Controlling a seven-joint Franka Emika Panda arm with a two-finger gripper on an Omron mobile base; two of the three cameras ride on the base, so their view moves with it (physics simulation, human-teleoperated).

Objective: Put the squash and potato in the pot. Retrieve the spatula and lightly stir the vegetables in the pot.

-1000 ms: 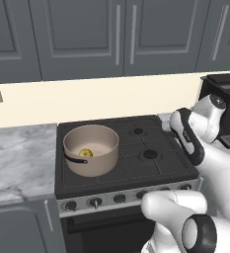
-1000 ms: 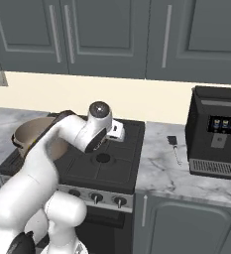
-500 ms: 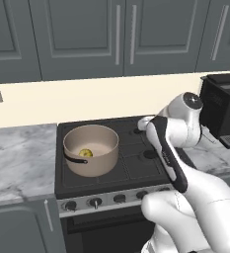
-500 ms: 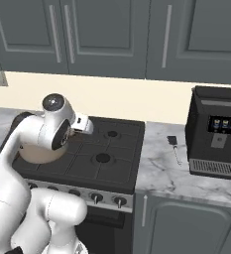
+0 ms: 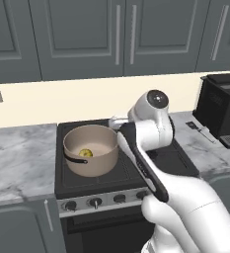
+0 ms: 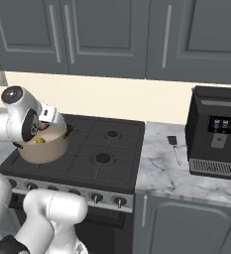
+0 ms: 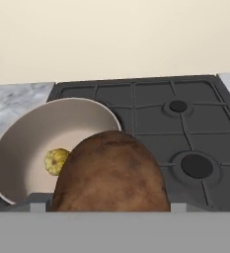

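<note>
The jaws pinch the potato (image 7: 109, 173) beside the pot's (image 5: 94, 165) rim; the squash (image 7: 56, 161) (yellow, small) lies inside on the pale floor.

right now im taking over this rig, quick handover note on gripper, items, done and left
Gripper: shut on the potato, carried close to the pot's rim and not yet released.
Pot: on the stove's front left burner, with the squash already inside.
Spatula: lying on the marble counter between the stove and the coffee machine, untouched.
Done: squash in pot.
Left: drop the potato in the pot, fetch the spatula, lightly stir the vegetables.
</note>
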